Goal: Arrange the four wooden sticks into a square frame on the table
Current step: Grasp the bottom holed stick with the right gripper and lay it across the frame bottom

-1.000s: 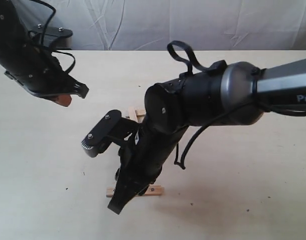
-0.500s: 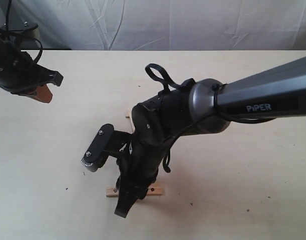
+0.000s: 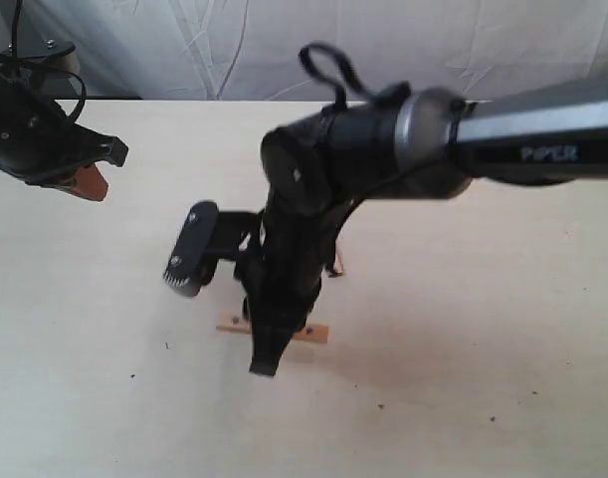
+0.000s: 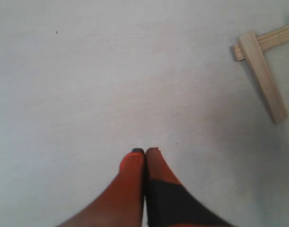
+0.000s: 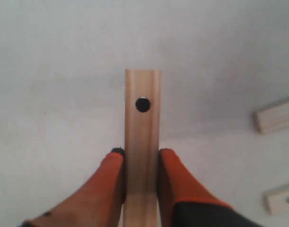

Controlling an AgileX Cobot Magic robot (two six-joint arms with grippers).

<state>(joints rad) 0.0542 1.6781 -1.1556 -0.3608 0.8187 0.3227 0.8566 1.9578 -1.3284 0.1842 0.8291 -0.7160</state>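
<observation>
**Exterior view.** The right pincer (image 3: 265, 363) points down at the broad pale cream tabletop (image 3: 483, 329). A short flat pale wooden strip (image 3: 318, 334) lies crosswise at the pincer's fingers, with one end showing on each side. Its long axis runs across the pincer's line. This view does not show whether the jaws hold it. The left pincer (image 3: 90, 182) hangs well apart from the work. The right arm hides most of the other strips.

**Left wrist view.** The left pincer (image 4: 144, 152) has its orange fingers pressed together on nothing. Well ahead of the fingertips and off to one side, two overlapped pale wooden strips (image 4: 261, 73) meet at their ends in an L-shaped corner.

**Right wrist view.** The right pincer (image 5: 140, 152) is clamped on the long edges of a flat pale wooden strip with a small dark hole (image 5: 143, 90). The strip's long axis continues the line of the fingers, and the holed end points away from the pincer. Two further pale strip ends (image 5: 275, 116) lie off to one side, apart from the held strip.

**Progress.** The task appears partly done. One corner is formed, the held strip is not yet laid, and no closed square shows in any view.
</observation>
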